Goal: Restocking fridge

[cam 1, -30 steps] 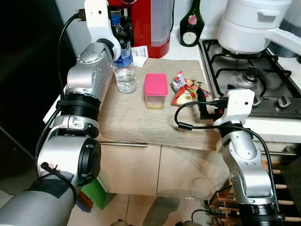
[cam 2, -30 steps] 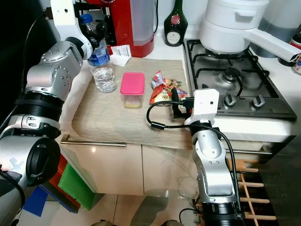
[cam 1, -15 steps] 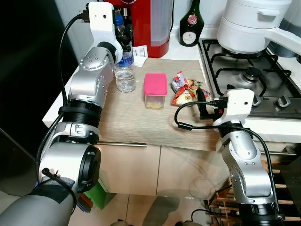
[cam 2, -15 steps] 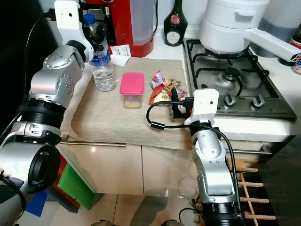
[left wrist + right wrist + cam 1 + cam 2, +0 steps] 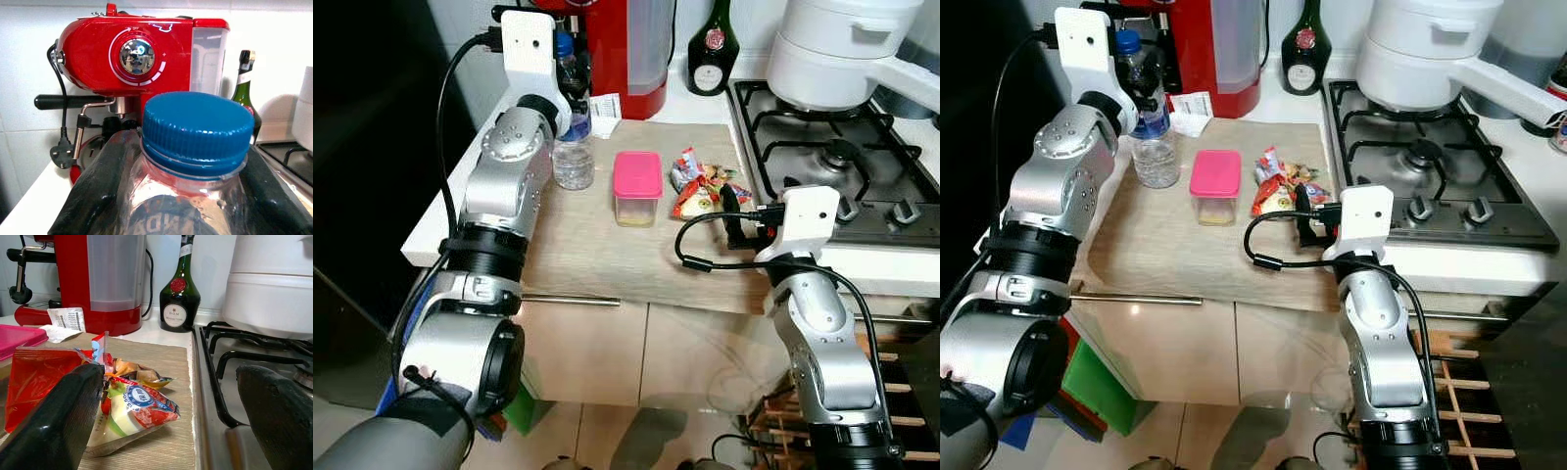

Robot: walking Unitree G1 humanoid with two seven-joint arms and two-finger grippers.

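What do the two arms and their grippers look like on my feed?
Both arms are silver metal with black ribbed joint bands and a white boxy wrist housing. A black cable loops along each. The left gripper and right gripper each have two long, matte black fingers.

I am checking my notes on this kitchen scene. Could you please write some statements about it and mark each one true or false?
1. The left claw has its fingers on either side of the water bottle. True.
2. The bottle's cap is red. False: it is blue.
3. The pink-lidded container stands on the beige mat. True.
4. The right claw is shut on the snack packets. False: it is open, with the packets just ahead.
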